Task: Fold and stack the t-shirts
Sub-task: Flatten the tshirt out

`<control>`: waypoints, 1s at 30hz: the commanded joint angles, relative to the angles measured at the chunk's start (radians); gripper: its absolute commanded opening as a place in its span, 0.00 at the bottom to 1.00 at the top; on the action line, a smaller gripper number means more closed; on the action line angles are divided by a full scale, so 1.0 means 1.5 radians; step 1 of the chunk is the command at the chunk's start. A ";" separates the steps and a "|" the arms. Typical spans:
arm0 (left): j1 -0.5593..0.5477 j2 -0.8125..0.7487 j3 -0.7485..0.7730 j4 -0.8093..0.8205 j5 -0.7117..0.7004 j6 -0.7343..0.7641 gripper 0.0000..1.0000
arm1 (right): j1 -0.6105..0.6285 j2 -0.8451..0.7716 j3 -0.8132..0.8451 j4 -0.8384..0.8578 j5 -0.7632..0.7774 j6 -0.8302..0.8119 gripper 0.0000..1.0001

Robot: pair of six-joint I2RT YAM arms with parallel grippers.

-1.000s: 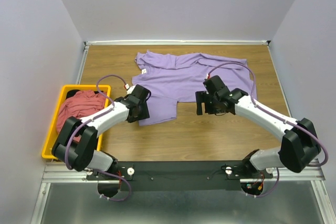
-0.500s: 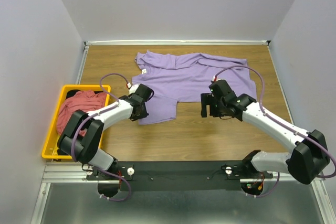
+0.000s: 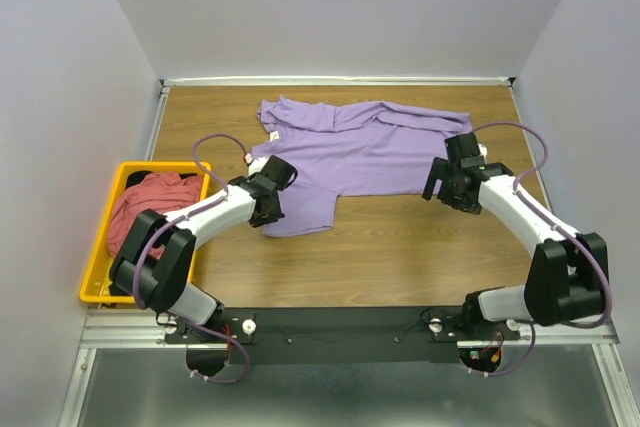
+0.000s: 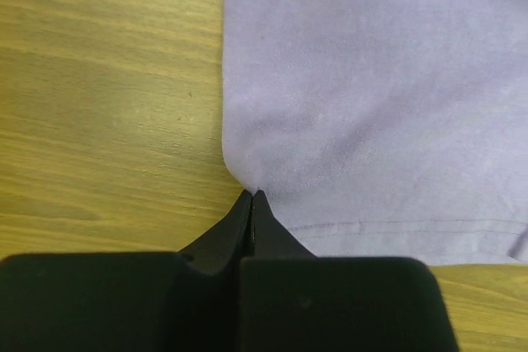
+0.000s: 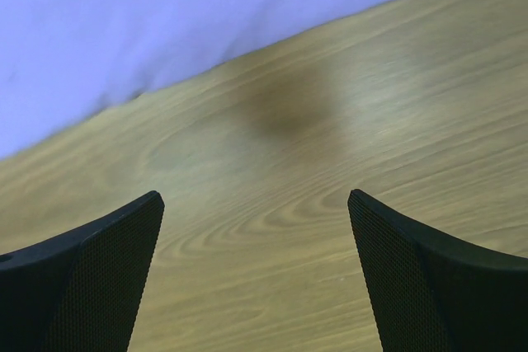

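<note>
One lavender t-shirt lies spread out on the table, left gripper clamped on its near sleeve's cuff corner, right gripper spread wide apart over bare wood nr the hem.

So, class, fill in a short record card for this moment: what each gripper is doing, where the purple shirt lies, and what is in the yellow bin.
lavender t-shirt: spread out on the wooden table, far edge rumpled, not yet folded
left gripper: shut, pinching the shirt's near-left corner
right gripper: open, holding nothing, over bare wood just off the shirt's near-right edge
yellow bin: at the left, holding a crumpled red-pink t-shirt
stack: none started
</note>
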 commanded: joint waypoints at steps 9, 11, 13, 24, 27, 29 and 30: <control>0.040 -0.090 0.003 0.020 0.034 0.106 0.00 | -0.248 0.131 0.077 0.051 0.015 0.043 0.92; 0.044 -0.103 -0.003 0.028 0.057 0.124 0.00 | -0.260 0.164 0.084 0.062 0.033 0.036 0.86; 0.047 -0.115 -0.007 0.034 0.082 0.138 0.00 | -0.275 0.187 0.085 0.078 0.042 0.031 0.86; 0.051 -0.145 -0.025 0.039 0.133 0.144 0.00 | -0.322 0.263 0.115 0.140 -0.036 0.029 0.74; 0.050 -0.146 -0.026 0.034 0.141 0.142 0.00 | -0.322 0.275 0.119 0.147 -0.032 0.026 0.71; 0.052 -0.151 -0.026 0.032 0.138 0.137 0.00 | -0.323 0.284 0.120 0.147 -0.033 0.031 0.70; 0.052 -0.152 -0.025 0.029 0.138 0.137 0.00 | -0.323 0.286 0.120 0.147 -0.036 0.034 0.70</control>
